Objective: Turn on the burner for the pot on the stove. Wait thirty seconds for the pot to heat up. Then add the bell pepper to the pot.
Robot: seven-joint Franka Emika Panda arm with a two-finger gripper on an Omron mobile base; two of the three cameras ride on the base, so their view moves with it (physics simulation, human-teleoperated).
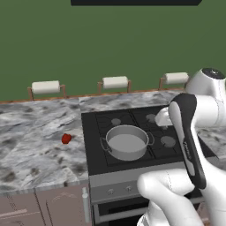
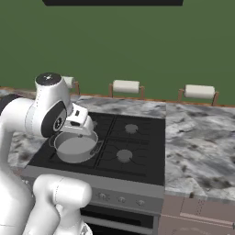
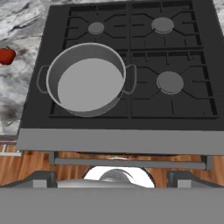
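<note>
now the pot (image 3: 87, 81) stands on the front left burner of the stove (image 3: 183, 109), its pale inside bare. the pepper (image 3: 6, 56) lies on the marble counter (image 1: 31, 154) left of the stove, well apart from the pot. the gripper (image 3: 112, 180) hangs above the stove's front edge, fingers spread wide, holding nothing.

Wide low grey metal pot (image 3: 85, 78) with two loop handles sits on the near-left burner of the black four-burner gas cooktop (image 3: 175, 111), pale inside bare. Small glossy red bell pepper (image 3: 6, 56) lies on the marbled grey counter (image 3: 15, 26), left of the stove, apart from the pot.
</note>
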